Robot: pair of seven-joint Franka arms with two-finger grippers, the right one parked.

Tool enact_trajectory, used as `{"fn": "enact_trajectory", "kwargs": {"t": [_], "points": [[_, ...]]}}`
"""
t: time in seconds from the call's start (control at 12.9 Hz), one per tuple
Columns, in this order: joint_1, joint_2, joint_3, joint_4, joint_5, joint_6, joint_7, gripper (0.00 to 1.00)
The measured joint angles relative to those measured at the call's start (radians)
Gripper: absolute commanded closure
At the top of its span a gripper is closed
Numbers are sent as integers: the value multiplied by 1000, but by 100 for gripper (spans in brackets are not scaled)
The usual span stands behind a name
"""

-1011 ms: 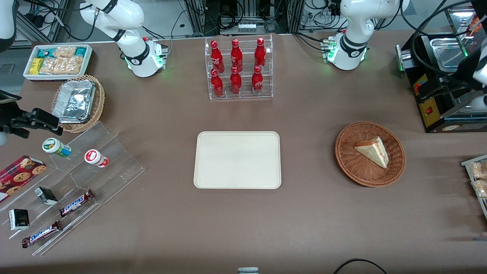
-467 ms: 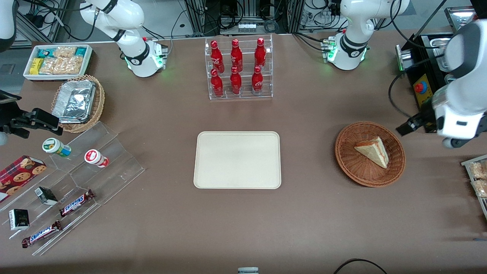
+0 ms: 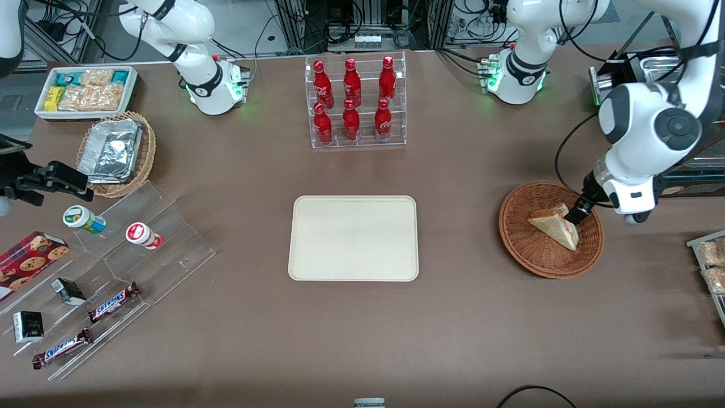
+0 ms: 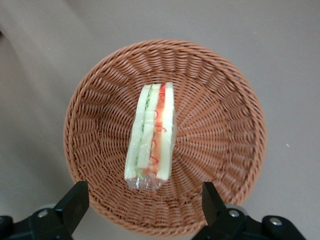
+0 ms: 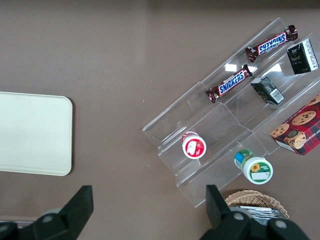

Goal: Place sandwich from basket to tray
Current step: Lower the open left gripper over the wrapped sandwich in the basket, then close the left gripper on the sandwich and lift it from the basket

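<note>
While the left arm's gripper hangs over the round reddish-brown wicker basket, its jaws stand wide apart and hold nothing. Lying in that basket is the small triangular sandwich of pale bread, its red and green filling showing along the cut edge; in the wrist view that edge runs lengthwise between the two black fingers.

To do this step well, I'd say the arm should come straight down so one finger passes each flat bread face, closing across the thin width and not along the wedge. The squeeze wants to be soft, since bread gives and the layers could slide. The fingertips need to stop short of the woven floor, and the lift should clear the rim before any sideways travel.

Toward the middle of the brown surface lies the flat cream-coloured rectangular tray, bare and well apart from the basket. Farther from the front camera than the tray stands a clear rack of red bottles. Toward the parked arm's end sit clear stepped shelves with chocolate bars and a tan basket holding a foil container.
</note>
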Motion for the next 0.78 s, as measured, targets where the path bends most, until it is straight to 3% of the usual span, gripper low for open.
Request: {"fn": "enact_trajectory", "kwargs": {"t": [0.62, 0.7, 0.78], "points": [[17, 111, 2, -140, 0, 309, -97, 0], [17, 118, 2, -140, 0, 315, -106, 25], [17, 124, 2, -140, 0, 325, -116, 92]]}}
